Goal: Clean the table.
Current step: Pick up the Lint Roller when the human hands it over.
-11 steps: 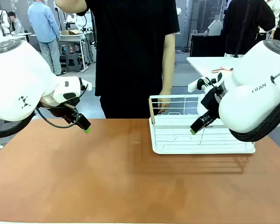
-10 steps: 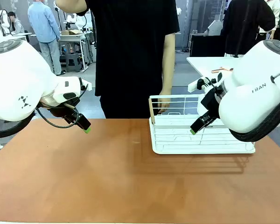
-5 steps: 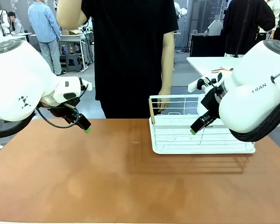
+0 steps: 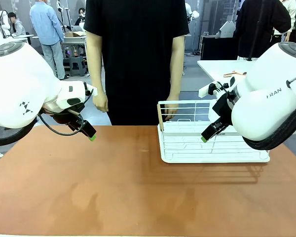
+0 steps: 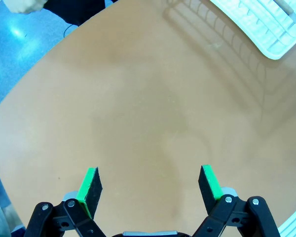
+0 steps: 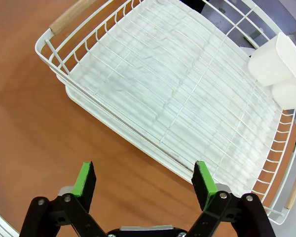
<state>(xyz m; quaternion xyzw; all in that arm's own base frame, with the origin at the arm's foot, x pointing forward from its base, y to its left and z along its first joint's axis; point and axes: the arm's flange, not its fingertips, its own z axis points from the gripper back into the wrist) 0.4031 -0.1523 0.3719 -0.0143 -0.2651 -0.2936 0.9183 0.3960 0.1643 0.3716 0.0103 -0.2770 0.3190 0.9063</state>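
Table: the large rectangular table with a matte reddish-brown top spans the whole near field, from the robot's side to the person at the far edge. Faint smears or shadows mark the near centre; I cannot tell which.

Rack: a white wire dish rack with a ribbed white tray stands on the far right part of the tabletop. A pale wooden handle runs along its left end. In the right wrist view, a white plastic holder sits on one rim.

Left gripper: it hovers above the far left part of the table, clear of the surface. Its jaws are spread wide, with bare tabletop between the green pads and nothing held.

Right gripper: it hangs above the rack's near rim, also spread wide and holding nothing.

Person: a figure in a black T-shirt stands at the far edge, arms down. One hand hangs just behind the rack's far left corner; whether it touches the rack cannot be told. The other hand hangs well left of the rack.
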